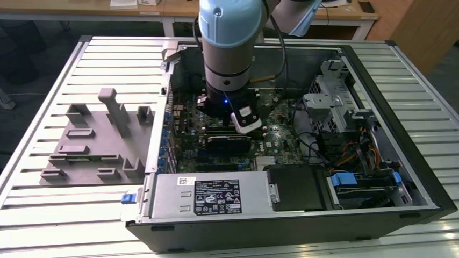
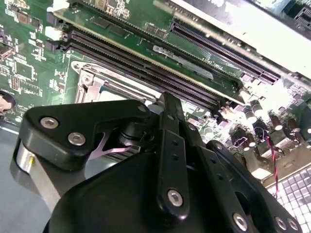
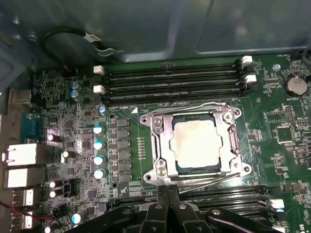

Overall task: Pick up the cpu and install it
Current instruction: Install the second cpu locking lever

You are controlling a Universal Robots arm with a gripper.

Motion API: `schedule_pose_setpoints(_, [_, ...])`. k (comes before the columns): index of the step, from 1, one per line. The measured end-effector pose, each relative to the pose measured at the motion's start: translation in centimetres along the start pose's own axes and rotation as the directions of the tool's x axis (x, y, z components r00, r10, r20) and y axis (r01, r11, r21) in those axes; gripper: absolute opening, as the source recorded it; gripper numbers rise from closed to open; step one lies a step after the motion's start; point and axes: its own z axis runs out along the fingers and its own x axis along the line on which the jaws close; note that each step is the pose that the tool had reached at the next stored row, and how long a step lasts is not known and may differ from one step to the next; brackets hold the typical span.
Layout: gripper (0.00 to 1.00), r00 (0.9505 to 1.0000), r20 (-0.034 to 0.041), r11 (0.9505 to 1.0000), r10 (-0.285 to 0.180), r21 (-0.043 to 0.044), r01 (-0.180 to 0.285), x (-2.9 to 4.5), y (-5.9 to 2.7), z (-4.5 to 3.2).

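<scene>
Exterior view: we see the arm reaching down into the open case, with the gripper just above the board. A grey fixture lies on the table, at the exterior view's left.

Second wrist view: we see the gripper's black linkage close above the memory slots. The gripper is clenched; nothing shows held in it.

First wrist view: the cpu lies flat in its socket, inside the metal frame, between two banks of slots. We judge the cpu light, stiff and flat, with a smooth lid and a fragile underside. Hold should be taken at opposite edges, level, and never forced.
</scene>
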Motion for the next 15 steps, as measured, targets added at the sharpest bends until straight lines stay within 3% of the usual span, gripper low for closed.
schedule_pose_setpoints(2, [0.11, 1.0000, -0.0011, 1.0000, 0.000, -0.0094, 0.000, 0.09, -0.10, 0.15])
schedule_pose_setpoints(7, [0.11, 1.0000, -0.0059, 0.9986, 0.001, -0.0537, -0.001, 0.21, -0.44, 0.38])
schedule_pose_setpoints(13, [0.11, 1.0000, -0.0070, 0.9979, 0.001, -0.0645, -0.002, 0.19, -1.14, 0.39])
schedule_pose_setpoints(15, [0.11, 1.0000, -0.0087, 0.9969, 0.002, -0.0792, -0.003, 0.20, -1.23, 0.50])
